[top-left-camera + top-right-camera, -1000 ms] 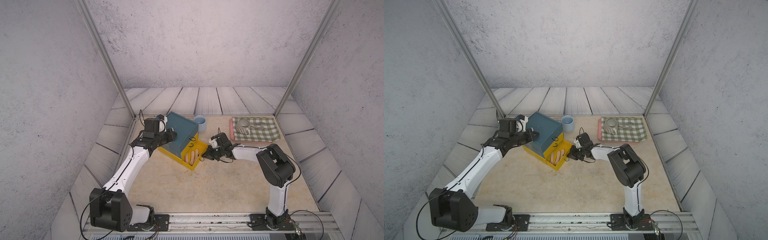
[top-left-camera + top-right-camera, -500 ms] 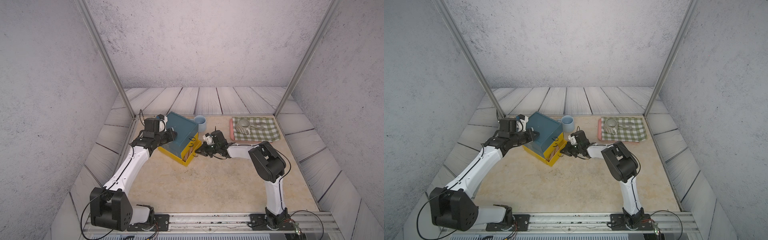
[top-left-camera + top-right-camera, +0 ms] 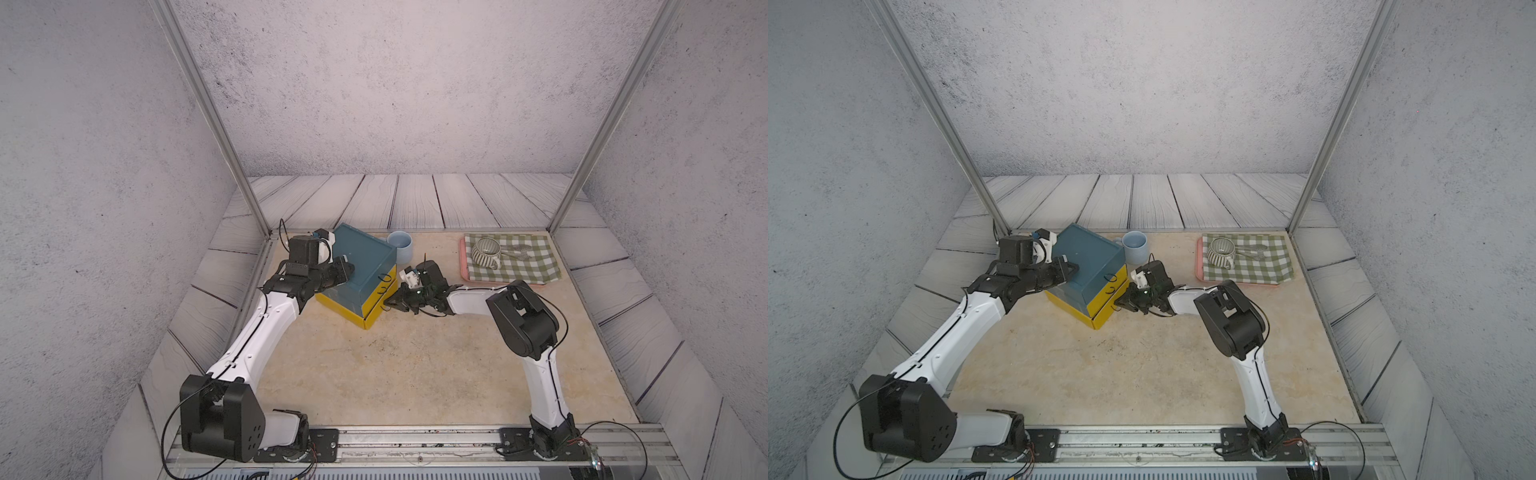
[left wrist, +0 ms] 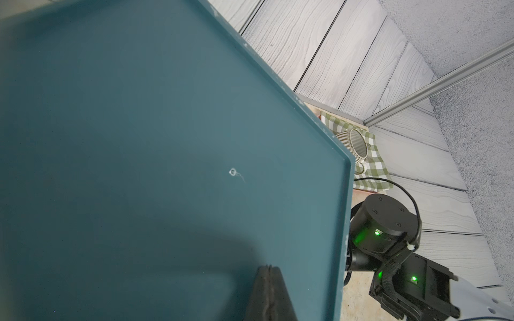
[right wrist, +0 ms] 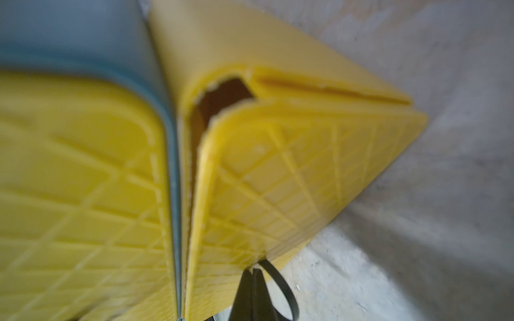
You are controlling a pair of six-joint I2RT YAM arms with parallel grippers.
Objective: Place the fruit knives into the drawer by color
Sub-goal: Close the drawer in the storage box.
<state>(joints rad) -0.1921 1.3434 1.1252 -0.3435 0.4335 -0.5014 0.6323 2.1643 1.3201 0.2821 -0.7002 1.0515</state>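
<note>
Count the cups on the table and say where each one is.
2. The pale blue cup stands right behind the drawer chest. The striped mug sits on the checked cloth near the back right corner. No other shows, though something small could hide behind the chest.

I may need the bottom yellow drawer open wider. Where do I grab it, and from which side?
Pinch the black ring pull on the bottom drawer, coming in from its front, where the shut right gripper sits. Its ribbed panel is flat and almost flush with the chest; only the ring sticks out. The left gripper on the teal top can brace.
</note>
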